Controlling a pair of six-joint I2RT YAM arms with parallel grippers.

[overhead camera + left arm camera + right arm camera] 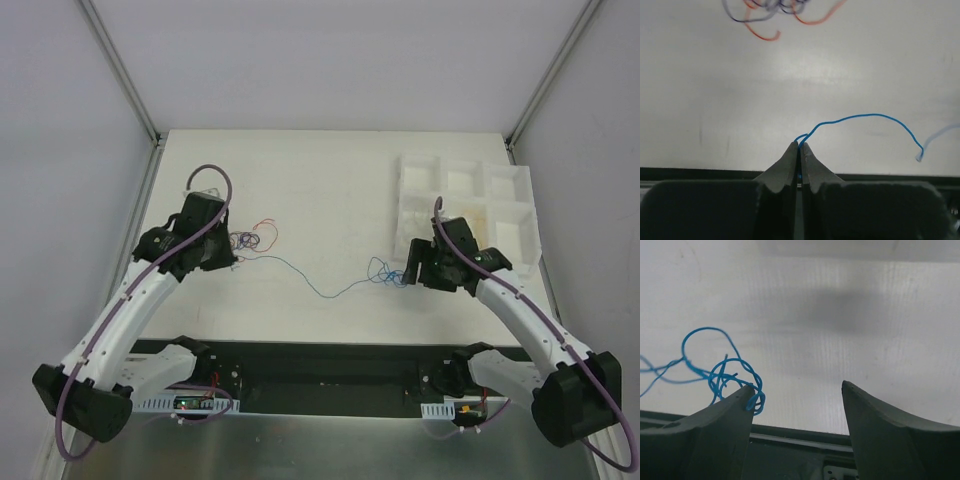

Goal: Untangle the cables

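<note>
Two arms work over one white bench, each with one hand. One white moulded tray sits at 2 o'clock. At least five of its compartments show and the right arm covers part of it. What they hold cannot be made out.

One long blue cable, hair-thin, sags in a shallow curve across the middle of the bench, running from 9 o'clock to 3 o'clock. Its right end curls into a few small loops. A small tangle of further cables lies at about 10 o'clock, just beyond the left hand. It includes red-orange strands and dark and blue ones, too knotted to count.

The left hand is clenched on the blue cable's left end, which rises from between the pressed fingertips. The right hand is released, with the jaws standing wide apart. The blue curls lie against the tip of one of its fingers but are not pinched.
</note>
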